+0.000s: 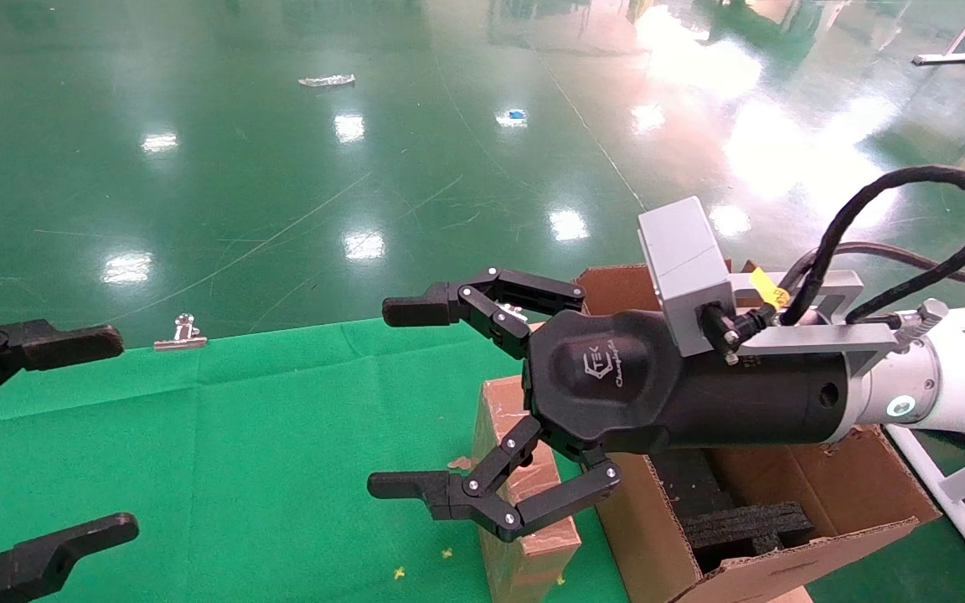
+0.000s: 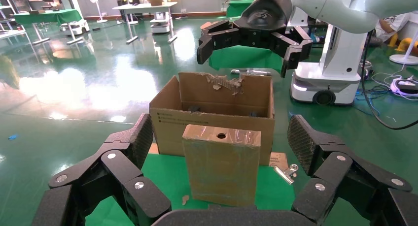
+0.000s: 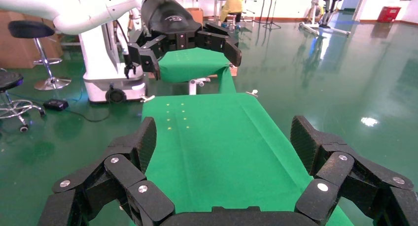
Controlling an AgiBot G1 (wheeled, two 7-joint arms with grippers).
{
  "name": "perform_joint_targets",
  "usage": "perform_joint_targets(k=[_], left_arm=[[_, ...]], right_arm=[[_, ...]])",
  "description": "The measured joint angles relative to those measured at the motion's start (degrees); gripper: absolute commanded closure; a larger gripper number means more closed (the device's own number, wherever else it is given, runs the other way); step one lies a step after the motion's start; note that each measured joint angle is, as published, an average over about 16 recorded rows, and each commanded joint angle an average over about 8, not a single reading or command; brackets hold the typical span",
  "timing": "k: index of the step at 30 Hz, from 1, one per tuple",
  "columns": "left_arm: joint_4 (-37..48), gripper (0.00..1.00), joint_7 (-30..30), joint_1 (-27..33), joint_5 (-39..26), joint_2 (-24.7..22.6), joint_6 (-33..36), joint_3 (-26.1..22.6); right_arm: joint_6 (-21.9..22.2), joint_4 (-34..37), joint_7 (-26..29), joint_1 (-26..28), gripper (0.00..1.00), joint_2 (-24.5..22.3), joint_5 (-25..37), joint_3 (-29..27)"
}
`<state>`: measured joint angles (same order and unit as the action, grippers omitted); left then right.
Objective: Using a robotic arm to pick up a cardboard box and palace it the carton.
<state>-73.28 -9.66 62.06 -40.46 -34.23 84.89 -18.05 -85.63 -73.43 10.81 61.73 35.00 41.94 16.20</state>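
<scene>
The small cardboard box (image 1: 506,400) stands upright on the green cloth, right beside the large carton (image 1: 658,536). My right gripper (image 1: 397,398), on the white robotic arm (image 1: 960,377), is open and empty. It hovers above and in front of the box and hides its middle. In the left wrist view the box (image 2: 222,167) shows its round hole and glossy tape, with the carton (image 2: 212,118) behind it and the right gripper (image 2: 246,56) overhead. My left gripper (image 1: 114,434) is open and empty at the left edge, apart from the box.
A metal binder clip (image 1: 181,333) sits on the cloth's far edge; another shows in the left wrist view (image 2: 286,173). Black foam inserts (image 1: 742,523) lie inside the carton. The green cloth (image 3: 217,137) stretches between the grippers. Glossy green floor surrounds the table.
</scene>
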Motion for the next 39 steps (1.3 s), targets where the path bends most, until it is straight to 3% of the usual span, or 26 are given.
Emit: perform_joint_targets(k=[17, 24, 31, 39], left_arm=[[0.0, 0.00, 0.0, 0.0, 0.0, 0.0, 0.0, 0.0], [0.0, 0.00, 0.0, 0.0, 0.0, 0.0, 0.0, 0.0], [0.0, 0.00, 0.0, 0.0, 0.0, 0.0, 0.0, 0.0], [0.0, 0.00, 0.0, 0.0, 0.0, 0.0, 0.0, 0.0]], right_arm=[[0.0, -0.2, 0.1, 0.1, 0.00, 0.0, 0.2, 0.1], [0.3, -1.6, 2.4, 1.7, 0.00, 0.1, 3.3, 1.8], [0.0, -3.3, 7.9, 7.0, 0.00, 1.7, 12.1, 6.9], [-2.4, -4.0, 14.9, 18.0, 0.00, 7.2, 29.3, 17.8]])
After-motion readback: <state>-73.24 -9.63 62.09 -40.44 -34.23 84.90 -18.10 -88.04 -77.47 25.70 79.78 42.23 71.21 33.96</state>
